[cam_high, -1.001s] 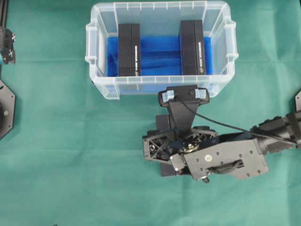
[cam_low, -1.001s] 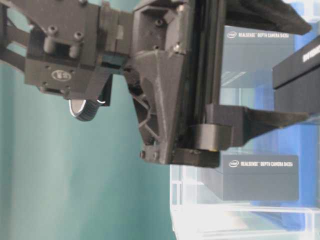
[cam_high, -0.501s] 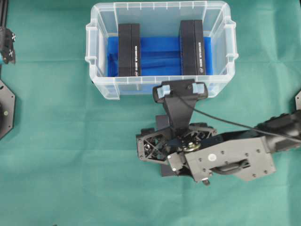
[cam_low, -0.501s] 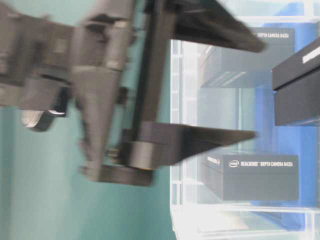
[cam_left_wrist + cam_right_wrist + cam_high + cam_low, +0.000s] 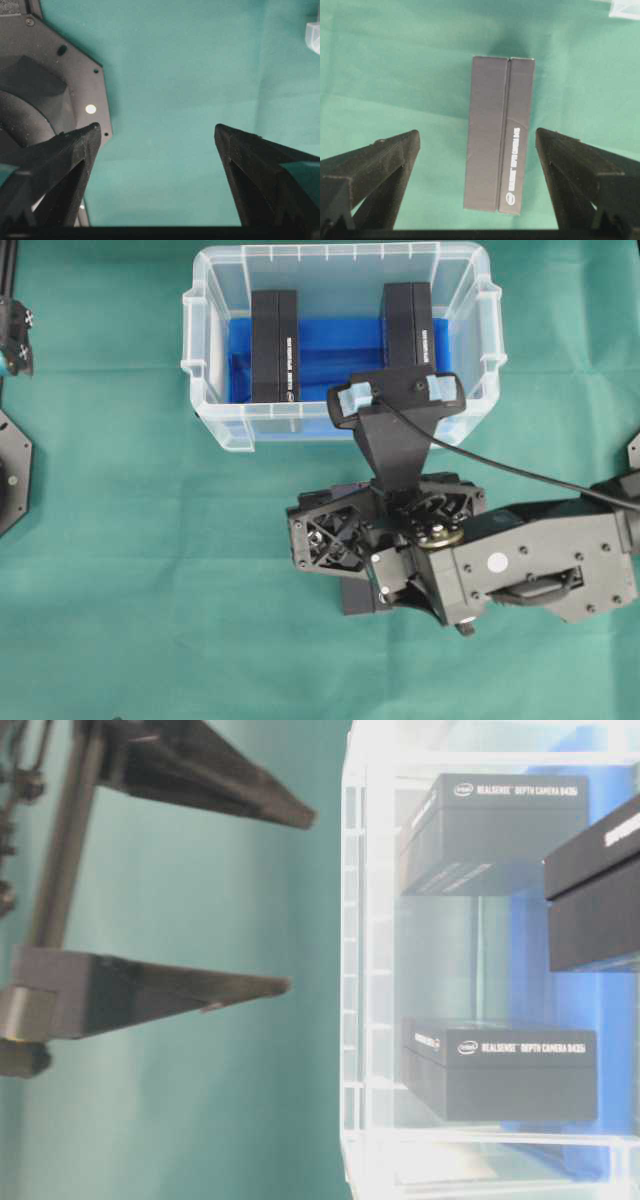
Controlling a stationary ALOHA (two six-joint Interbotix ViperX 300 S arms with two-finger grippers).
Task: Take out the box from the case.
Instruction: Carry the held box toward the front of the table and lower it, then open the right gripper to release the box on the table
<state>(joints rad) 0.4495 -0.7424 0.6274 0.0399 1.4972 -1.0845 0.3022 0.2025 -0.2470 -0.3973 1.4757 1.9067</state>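
Both pairs of fingers are spread wide and grasp nothing. Seen from the right wrist, the right gripper (image 5: 477, 137) hangs over a dark box (image 5: 499, 134) that lies flat on the green cloth (image 5: 395, 65), its two fingers well apart on either side of it and not touching it. From overhead only a corner of that box (image 5: 356, 598) shows under the right arm, just below the case (image 5: 340, 258) and outside it. The case, a clear tub with a blue lining, sits at the top middle of the cloth. Two more dark boxes stand in it on edge, one toward its left side (image 5: 274, 346) and one toward its right (image 5: 409, 324), well apart. The left gripper (image 5: 157, 130) hangs released over bare cloth, beside a black base plate (image 5: 47, 80).
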